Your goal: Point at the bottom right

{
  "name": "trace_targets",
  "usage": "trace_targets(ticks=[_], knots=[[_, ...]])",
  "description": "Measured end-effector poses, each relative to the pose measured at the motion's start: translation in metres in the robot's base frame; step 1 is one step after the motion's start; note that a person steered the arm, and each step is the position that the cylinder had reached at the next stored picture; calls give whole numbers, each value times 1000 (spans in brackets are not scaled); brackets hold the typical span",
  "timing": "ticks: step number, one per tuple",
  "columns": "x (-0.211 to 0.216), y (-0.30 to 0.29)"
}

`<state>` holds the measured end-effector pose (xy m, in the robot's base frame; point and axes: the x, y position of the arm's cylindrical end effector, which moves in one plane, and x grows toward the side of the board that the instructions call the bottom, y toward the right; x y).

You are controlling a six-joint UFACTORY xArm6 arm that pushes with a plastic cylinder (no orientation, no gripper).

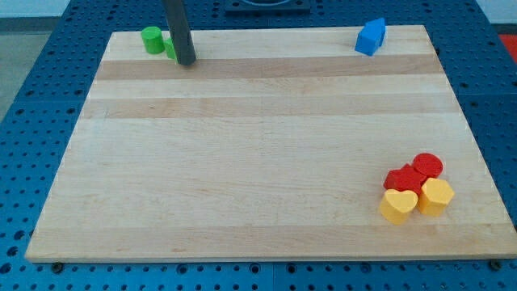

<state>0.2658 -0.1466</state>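
**Tip parked upper left, target corner far across the board**

Camera view: my tip (186,61), a bare rod with nothing to open or close, rests on the wooden board (258,162) at the upper left, touching a partly hidden green block (170,50) just beside the green cylinder (151,39). The task's spot, the bottom right corner, lies well apart.

Risk: a straight diagonal probably ends against the cluster there, namely the red cylinder (428,166), red block (405,179), yellow heart (398,205) and yellow block (436,196), and would shove them toward the edge. The blue block (371,36) sits upper right. The board's middle gives free room; space narrows below the cluster.
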Motion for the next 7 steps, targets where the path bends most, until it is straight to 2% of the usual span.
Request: trace_targets(ticks=[3,7], knots=[[-10,0],[126,178]])
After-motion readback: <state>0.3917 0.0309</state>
